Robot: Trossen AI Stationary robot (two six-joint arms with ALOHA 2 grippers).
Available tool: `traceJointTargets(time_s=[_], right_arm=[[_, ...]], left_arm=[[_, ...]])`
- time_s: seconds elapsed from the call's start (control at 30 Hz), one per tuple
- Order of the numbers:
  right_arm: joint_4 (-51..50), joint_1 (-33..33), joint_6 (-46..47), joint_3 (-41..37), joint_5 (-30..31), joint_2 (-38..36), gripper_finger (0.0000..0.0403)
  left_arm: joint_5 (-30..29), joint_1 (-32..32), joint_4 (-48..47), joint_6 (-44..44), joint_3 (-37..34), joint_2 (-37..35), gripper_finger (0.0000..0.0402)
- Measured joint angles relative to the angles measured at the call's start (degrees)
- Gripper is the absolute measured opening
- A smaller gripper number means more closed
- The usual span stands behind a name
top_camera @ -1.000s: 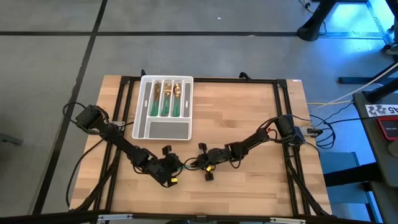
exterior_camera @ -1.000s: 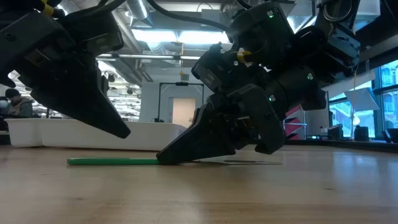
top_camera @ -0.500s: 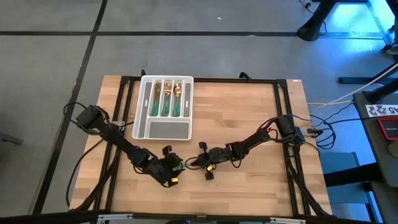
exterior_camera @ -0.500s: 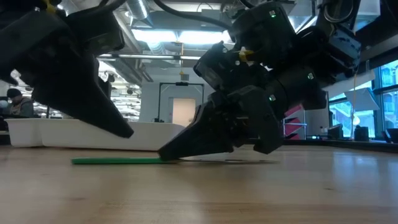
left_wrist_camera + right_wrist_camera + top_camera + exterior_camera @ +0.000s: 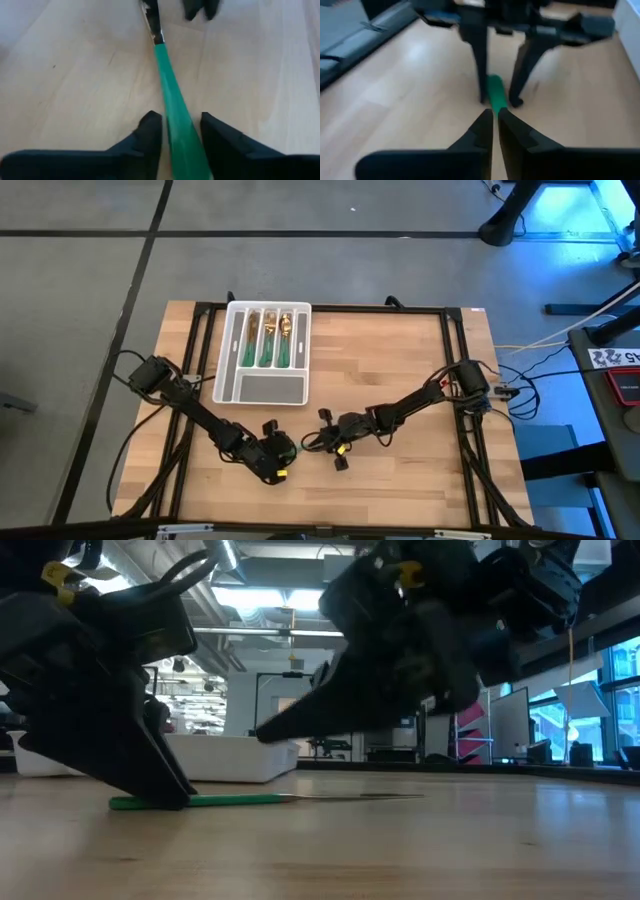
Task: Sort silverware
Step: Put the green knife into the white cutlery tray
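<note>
So, the bench (image 5: 400, 380) is mostly bare wood, with the white tray (image 5: 262, 388) parked at the far left; three of its long slots are already filled with green-handled silverware (image 5: 266, 340), gold heads pointing to the far edge.

Both arms are folded in toward the near middle of the bench. The left gripper (image 5: 276, 452) is planted on the left there, and the right gripper (image 5: 322, 442) is hung just to its right, tip lifted clear of the wood in the low view.

One loose piece (image 5: 250, 799) is laid flat on the bench between them. Its long axis is run left to right: the green handle is pointed at the left gripper and the thin metal end (image 5: 380, 797) toward the right one. Which kind of utensil it is can't be made out.

The handle end is straddled by the left gripper. In its wrist view the handle (image 5: 175, 125) is seen passing between the two fingers (image 5: 150, 132), with a sliver of gap on each side, so the jaws are partly parted and nothing is clamped yet.

The right gripper's jaws are seen nearly pressed together, and nothing is held in them.

So the left arm is the nearer one. A squeeze across the handle looks like all that's needed, since the handle is already lined up between the fingers.
</note>
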Motion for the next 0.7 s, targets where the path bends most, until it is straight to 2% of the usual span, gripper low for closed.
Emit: traceJointTargets(time_s=[0.2, 0.3, 0.53, 0.7], right_arm=[[0.13, 0.00, -0.90, 0.09, -4.81, -0.54, 0.0062], [0.28, 0.02, -0.85, 0.09, -5.41, -0.54, 0.0074], [0.17, -0.67, -0.94, -2.32, -2.73, -0.54, 0.0080], [0.19, -2.37, 0.05, -2.86, -5.76, -0.41, 0.0087]], left_arm=[[1.03, -0.19, 0.05, -0.25, -0.04, -0.05, 0.0040], [1.43, -0.49, 0.29, -0.06, -0.06, -0.02, 0.0010], [1.24, -0.88, 0.31, -0.07, -0.09, 0.04, 0.0000], [1.01, -0.95, 0.37, -0.23, -0.13, 0.09, 0.0000]])
